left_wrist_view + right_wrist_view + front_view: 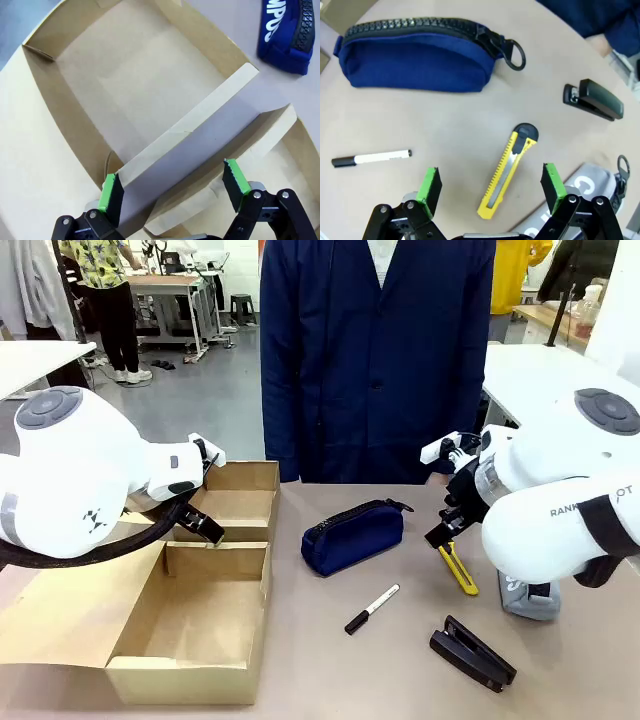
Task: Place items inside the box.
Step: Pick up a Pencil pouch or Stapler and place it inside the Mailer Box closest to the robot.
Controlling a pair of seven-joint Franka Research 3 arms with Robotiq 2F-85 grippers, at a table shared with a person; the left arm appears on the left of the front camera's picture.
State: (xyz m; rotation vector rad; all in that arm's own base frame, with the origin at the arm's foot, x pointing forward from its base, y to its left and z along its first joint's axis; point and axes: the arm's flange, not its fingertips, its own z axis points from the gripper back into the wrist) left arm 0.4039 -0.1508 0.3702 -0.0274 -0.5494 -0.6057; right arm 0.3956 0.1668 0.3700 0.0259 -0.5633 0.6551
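Right gripper (491,176) hangs over the knife (509,170), jaws spread wide, holding nothing. The knife lies between the green pads and just ahead. Its long axis runs away from the wrist, slightly tilted, so the pads face its long sides. Your right arm is much the nearer; a straight drop and close looks enough, to my eye.

Left gripper (172,187) is also wide open, above the gap between the two boxes, gripping nothing.

Count, all on the table right of the boxes:
- one knife
- one pouch (353,537)
- one marker (372,609)
- one stapler (473,653)
- one grey piece (528,598)

Two boxes, none of the items inside yet.
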